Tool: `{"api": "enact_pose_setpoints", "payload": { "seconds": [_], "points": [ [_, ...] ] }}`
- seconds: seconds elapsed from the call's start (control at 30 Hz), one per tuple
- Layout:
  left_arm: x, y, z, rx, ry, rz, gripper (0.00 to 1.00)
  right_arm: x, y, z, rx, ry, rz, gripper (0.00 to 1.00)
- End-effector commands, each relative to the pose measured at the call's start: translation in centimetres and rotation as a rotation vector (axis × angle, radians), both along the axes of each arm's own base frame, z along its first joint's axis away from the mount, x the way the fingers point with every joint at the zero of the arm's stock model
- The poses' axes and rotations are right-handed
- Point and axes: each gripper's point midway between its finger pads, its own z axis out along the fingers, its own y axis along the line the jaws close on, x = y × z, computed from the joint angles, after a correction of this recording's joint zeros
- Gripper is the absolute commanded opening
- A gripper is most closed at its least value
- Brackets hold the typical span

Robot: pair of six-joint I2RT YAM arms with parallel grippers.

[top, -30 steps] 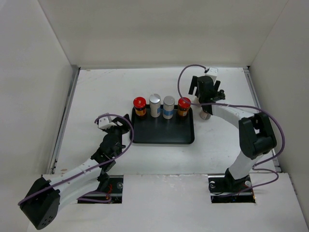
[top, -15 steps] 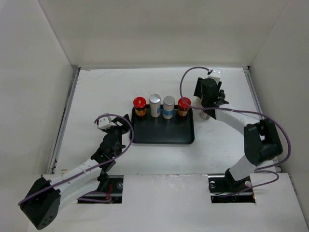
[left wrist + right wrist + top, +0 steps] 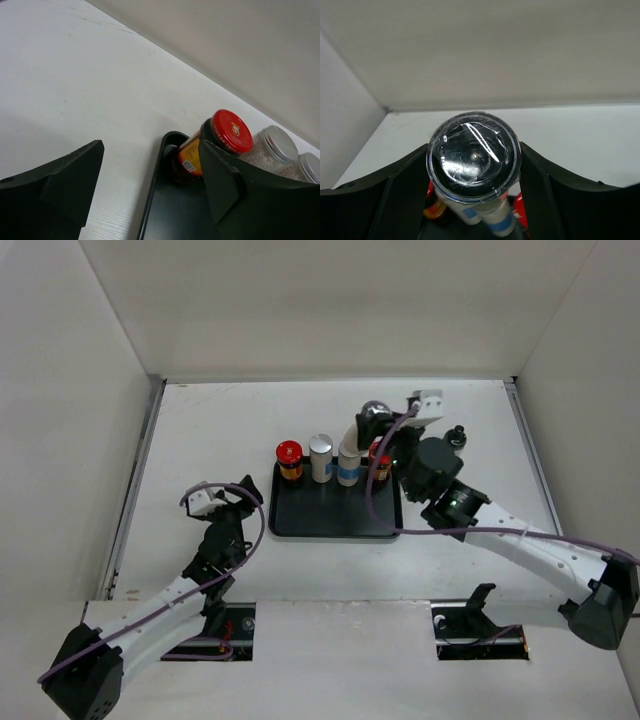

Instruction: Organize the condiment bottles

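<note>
Right fingers [image 3: 402,190] closed on the grey-lidded jar [image 3: 473,156], holding it upright in the air over the far right end of the tray [image 3: 335,522]. Tray holds four in a row along its far edge: red-capped jar [image 3: 289,454], silver-lidded jar [image 3: 320,448], blue-banded jar [image 3: 348,464], and a second red-capped jar [image 3: 381,452] partly hidden by the arm. Near half of the tray is bare. Step in hand, as I read it: set the held jar down. Best done by clearing the caps below, coming down over the bare strip, keeping it plumb and letting go only once the base sits flat. Left fingers [image 3: 60,180] spread wide, holding nothing, just beside the tray's left rim. A small dark-capped item [image 3: 458,432], possibly another bottle, stands on the surface [image 3: 220,430] to the right.
</note>
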Motion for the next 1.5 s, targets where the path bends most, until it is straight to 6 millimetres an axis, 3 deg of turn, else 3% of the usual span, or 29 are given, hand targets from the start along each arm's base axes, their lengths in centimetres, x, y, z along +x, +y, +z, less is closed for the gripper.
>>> {"api": "enact_pose_setpoints", "payload": {
  "seconds": [0.0,0.1,0.2,0.43,0.6,0.73,0.87,0.97,1.07,1.13,1.2,1.3,1.33,1.4,1.47],
  "points": [
    [-0.2,1.8,0.6,-0.058,-0.031,0.091,0.78,-1.8,5.1,-0.7,-0.005,-0.005,0.132,0.57],
    [-0.4,3.0,0.6,-0.091,-0.036,0.145,0.83,-2.9,9.9,-3.1,-0.026,0.041,0.238,0.57],
    [-0.7,3.6,0.4,-0.117,-0.044,0.159,0.85,-3.2,13.3,-5.5,-0.050,0.080,0.305,0.57],
    [-0.4,3.2,0.0,-0.135,-0.034,0.127,0.87,-3.6,19.1,-11.9,-0.104,0.148,0.385,0.57],
    [0.0,2.3,-0.3,-0.129,-0.021,0.078,0.87,-4.4,20.9,-15.6,-0.137,0.179,0.376,0.58],
    [0.0,2.5,-0.3,-0.138,-0.026,0.078,0.87,-5.8,21.5,-17.0,-0.154,0.198,0.380,0.63],
    [0.1,2.3,-0.3,-0.139,-0.025,0.064,0.87,-6.4,21.3,-17.3,-0.174,0.202,0.375,0.92],
    [0.2,2.4,-0.5,-0.134,-0.014,0.069,0.88,-6.7,20.3,-15.4,-0.146,0.182,0.375,1.00],
    [0.1,2.2,-0.3,-0.139,-0.023,0.060,0.88,-5.7,16.9,-12.7,-0.112,0.144,0.320,1.00],
    [0.1,2.3,-0.3,-0.139,-0.023,0.061,0.88,-3.9,12.6,-11.0,-0.071,0.122,0.210,0.99],
    [0.0,2.1,-0.2,-0.140,-0.024,0.053,0.88,-1.2,7.0,-10.4,-0.056,0.121,0.052,0.87],
    [0.0,2.0,0.0,-0.145,-0.033,0.048,0.88,2.5,-3.7,-11.1,-0.028,0.153,-0.272,0.49],
    [0.0,2.0,0.0,-0.144,-0.030,0.048,0.88,3.1,-6.7,-11.4,-0.025,0.168,-0.361,0.42],
    [0.0,1.9,-0.1,-0.141,-0.024,0.044,0.88,4.6,-12.3,-12.0,-0.042,0.192,-0.523,0.40],
    [0.0,1.6,0.0,-0.143,-0.028,0.033,0.88,6.2,-15.9,-12.7,-0.077,0.232,-0.585,0.51]
  ]
}}
